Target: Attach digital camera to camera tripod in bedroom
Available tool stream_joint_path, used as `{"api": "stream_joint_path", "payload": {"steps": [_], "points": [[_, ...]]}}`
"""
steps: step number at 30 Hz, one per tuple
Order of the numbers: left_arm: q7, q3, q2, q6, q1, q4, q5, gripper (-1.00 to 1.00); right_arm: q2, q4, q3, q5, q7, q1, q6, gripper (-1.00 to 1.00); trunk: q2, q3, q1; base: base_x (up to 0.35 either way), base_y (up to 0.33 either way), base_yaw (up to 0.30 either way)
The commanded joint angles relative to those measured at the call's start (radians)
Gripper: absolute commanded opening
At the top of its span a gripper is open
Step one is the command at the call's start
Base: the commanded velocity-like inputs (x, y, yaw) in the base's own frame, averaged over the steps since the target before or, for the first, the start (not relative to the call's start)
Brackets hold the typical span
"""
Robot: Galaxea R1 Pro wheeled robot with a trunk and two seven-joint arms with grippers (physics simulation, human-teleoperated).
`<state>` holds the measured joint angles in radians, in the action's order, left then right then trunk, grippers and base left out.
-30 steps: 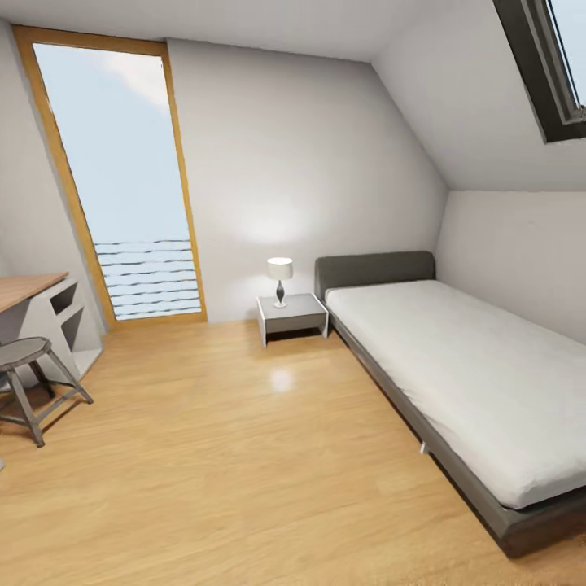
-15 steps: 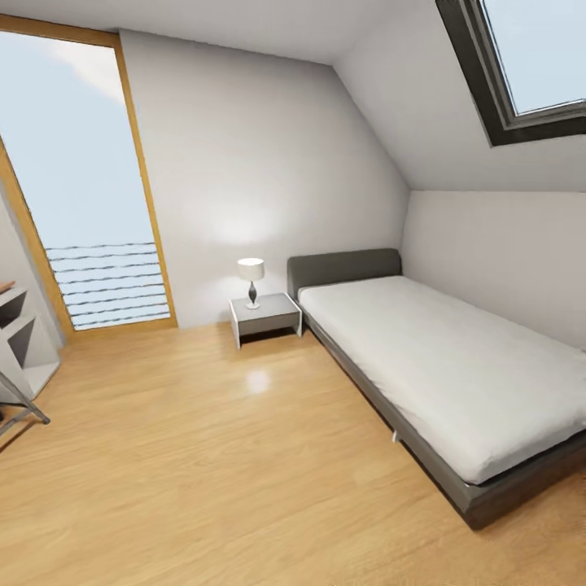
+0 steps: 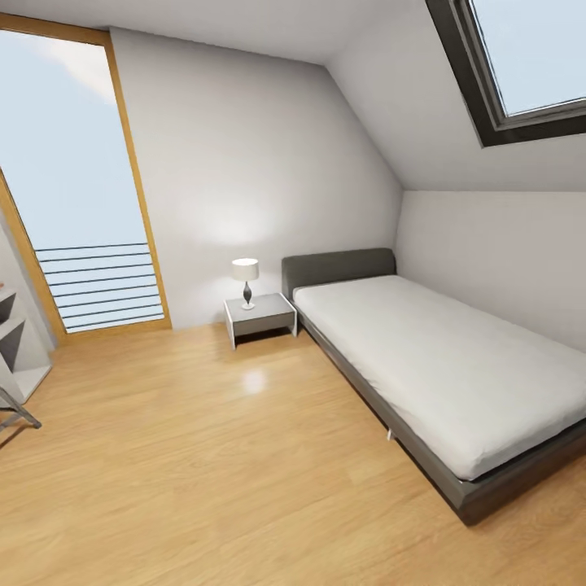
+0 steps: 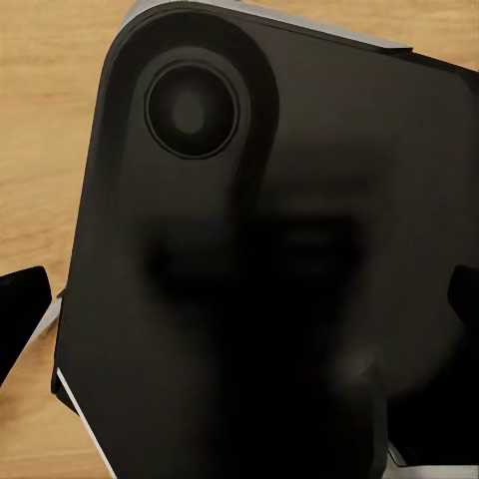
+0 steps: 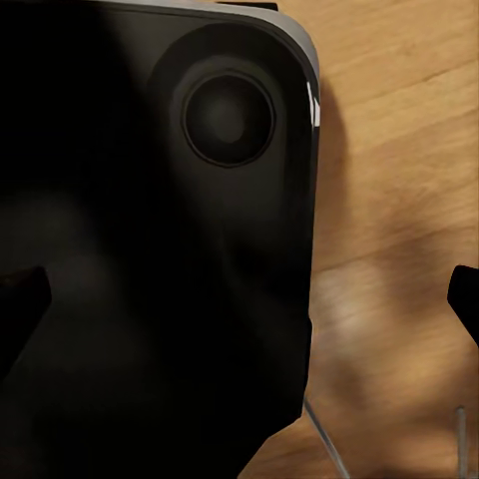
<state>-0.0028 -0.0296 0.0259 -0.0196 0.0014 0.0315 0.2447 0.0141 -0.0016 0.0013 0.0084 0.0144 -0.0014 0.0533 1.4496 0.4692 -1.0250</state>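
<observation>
Black left end effector [image 4: 239, 299] fingertips spread over wood floor [image 4: 40, 120].

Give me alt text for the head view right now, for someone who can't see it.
A bedroom with a grey-framed bed and its white mattress along the right wall, on a light wood plank floor. A small nightstand with a white-shaded lamp stands by the headboard, a tall oak-framed glazed door is at the left, and a skylight is at upper right.

Open wood floor [image 3: 203, 456] spreads across the bedroom. A grey-framed bed [image 3: 439, 366] lines the right wall. A nightstand [image 3: 260, 317] stands beside its headboard.
</observation>
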Motion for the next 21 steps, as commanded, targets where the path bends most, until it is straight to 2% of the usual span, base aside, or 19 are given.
{"api": "stream_joint_path", "payload": {"steps": [1,17,21], "points": [[0.000,-0.003,0.000,-0.002,0.000,0.001,0.004,1.00,0.000,0.000,0.001,0.001,0.001,0.000,0.003,1.00,0.000,0.001,0.000,0.000,0.000,-0.007],[-0.001,-0.004,0.000,-0.002,0.000,0.001,0.004,1.00,0.001,0.000,0.003,0.002,0.001,0.000,0.002,1.00,0.000,0.001,0.000,0.000,0.002,-0.001],[0.000,-0.004,0.001,-0.002,0.000,0.001,0.003,1.00,0.001,0.000,0.003,0.002,0.001,0.000,0.002,1.00,0.000,0.001,0.000,-0.039,0.154,0.000]]}}
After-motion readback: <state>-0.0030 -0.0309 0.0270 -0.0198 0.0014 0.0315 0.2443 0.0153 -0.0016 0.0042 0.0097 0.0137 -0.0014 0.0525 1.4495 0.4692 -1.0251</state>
